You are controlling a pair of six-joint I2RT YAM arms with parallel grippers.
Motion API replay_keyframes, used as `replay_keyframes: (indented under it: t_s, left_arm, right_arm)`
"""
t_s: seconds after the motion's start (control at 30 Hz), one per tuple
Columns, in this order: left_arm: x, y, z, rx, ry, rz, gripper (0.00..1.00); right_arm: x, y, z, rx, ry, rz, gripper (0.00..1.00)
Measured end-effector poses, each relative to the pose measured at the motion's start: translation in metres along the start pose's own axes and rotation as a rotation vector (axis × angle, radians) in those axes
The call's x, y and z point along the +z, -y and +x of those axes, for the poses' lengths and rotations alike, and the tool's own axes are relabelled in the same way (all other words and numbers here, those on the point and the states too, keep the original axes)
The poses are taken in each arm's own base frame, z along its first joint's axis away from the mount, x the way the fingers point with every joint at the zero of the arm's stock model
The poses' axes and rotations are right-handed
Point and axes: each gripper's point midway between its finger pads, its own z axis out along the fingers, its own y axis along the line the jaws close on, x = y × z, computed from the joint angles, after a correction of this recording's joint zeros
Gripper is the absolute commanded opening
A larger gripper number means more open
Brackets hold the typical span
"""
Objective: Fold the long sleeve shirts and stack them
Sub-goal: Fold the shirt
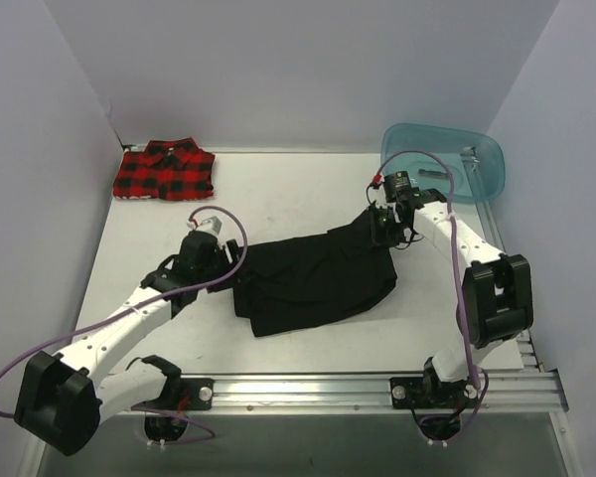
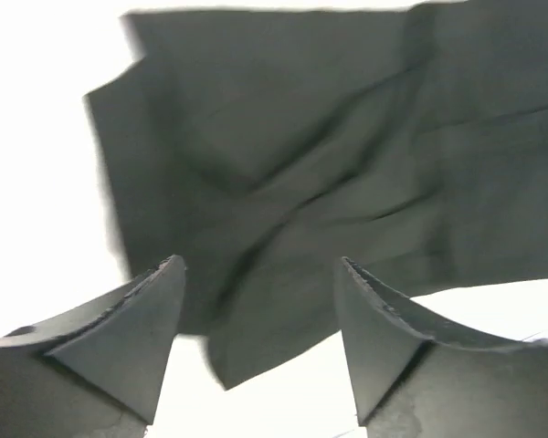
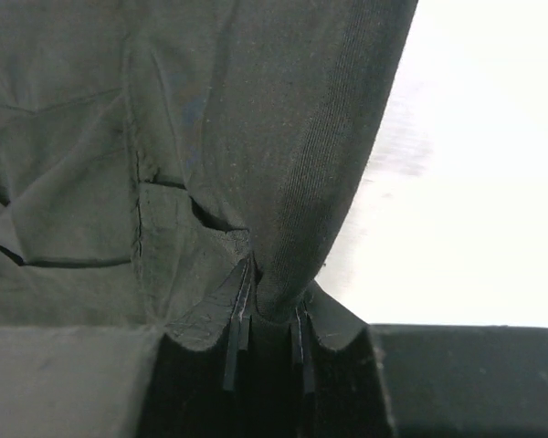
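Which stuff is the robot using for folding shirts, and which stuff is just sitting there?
For the job:
- black shirt, crumpled mid-table
- red-and-black plaid shirt, folded, far left corner

Just lying about:
- teal plastic tub, far right corner

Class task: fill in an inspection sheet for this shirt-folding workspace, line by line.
Surface: white table, flat.
Job's things: black shirt crumpled at centre, unfolded; plaid shirt folded, far left corner; not stacked.
Clutter: teal tub, far right corner.
Hands: left hand open by the black shirt's left edge, holding nothing; right hand shut on a fold of the black shirt.
Cables: purple cables along both arms, looping near the wrists.
Surroundings: plain walls on three sides; metal rail at near edge.
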Motion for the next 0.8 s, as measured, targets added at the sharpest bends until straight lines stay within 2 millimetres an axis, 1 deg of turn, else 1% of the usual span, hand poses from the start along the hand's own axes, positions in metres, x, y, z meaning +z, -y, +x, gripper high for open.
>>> replay_keyframes:
  t_s: [0.07, 0.13, 0.17, 0.23, 0.3, 0.33, 0.43, 0.5, 0.53, 0.57, 0.67, 0.8]
  left_arm:
    - [0.009, -0.023, 0.023, -0.033, -0.064, -0.051, 0.67]
    - [0.016, -0.039, 0.043, -0.061, -0.119, -0.087, 0.64]
    - [0.019, -0.045, 0.051, -0.073, -0.138, -0.099, 0.63]
    - [0.025, -0.051, 0.06, -0.092, -0.164, -0.115, 0.55]
    - [0.033, -0.052, 0.062, -0.105, -0.172, -0.116, 0.49]
    - [0.037, -0.051, 0.062, -0.109, -0.172, -0.109, 0.4]
    - [0.052, -0.052, 0.067, -0.119, -0.192, -0.106, 0.31]
    - [0.062, -0.054, 0.073, -0.127, -0.214, -0.111, 0.22]
    - [0.067, -0.055, 0.076, -0.136, -0.226, -0.111, 0.21]
    - [0.073, -0.051, 0.076, -0.148, -0.23, -0.088, 0.17]
    - [0.082, -0.043, 0.072, -0.158, -0.22, -0.051, 0.16]
    - [0.086, -0.038, 0.071, -0.172, -0.216, -0.027, 0.16]
  right_arm:
    - [-0.009, 0.005, -0.005, -0.057, 0.001, 0.041, 0.0]
    - [-0.018, 0.007, -0.009, -0.11, 0.001, 0.075, 0.0]
    - [-0.021, 0.007, -0.011, -0.137, 0.003, 0.088, 0.0]
    - [-0.028, 0.007, -0.014, -0.188, 0.006, 0.114, 0.0]
    - [-0.033, 0.005, -0.017, -0.238, 0.007, 0.138, 0.0]
    - [-0.035, 0.004, -0.018, -0.261, 0.007, 0.149, 0.0]
    - [-0.04, 0.001, -0.019, -0.338, 0.005, 0.21, 0.0]
    - [-0.044, -0.002, -0.018, -0.388, 0.002, 0.256, 0.0]
    - [-0.046, -0.003, -0.018, -0.411, 0.003, 0.278, 0.0]
    - [-0.049, -0.006, -0.018, -0.435, 0.004, 0.3, 0.0]
    - [-0.056, -0.015, -0.018, -0.52, 0.015, 0.373, 0.0]
    - [-0.064, -0.032, -0.022, -0.618, 0.033, 0.453, 0.0]
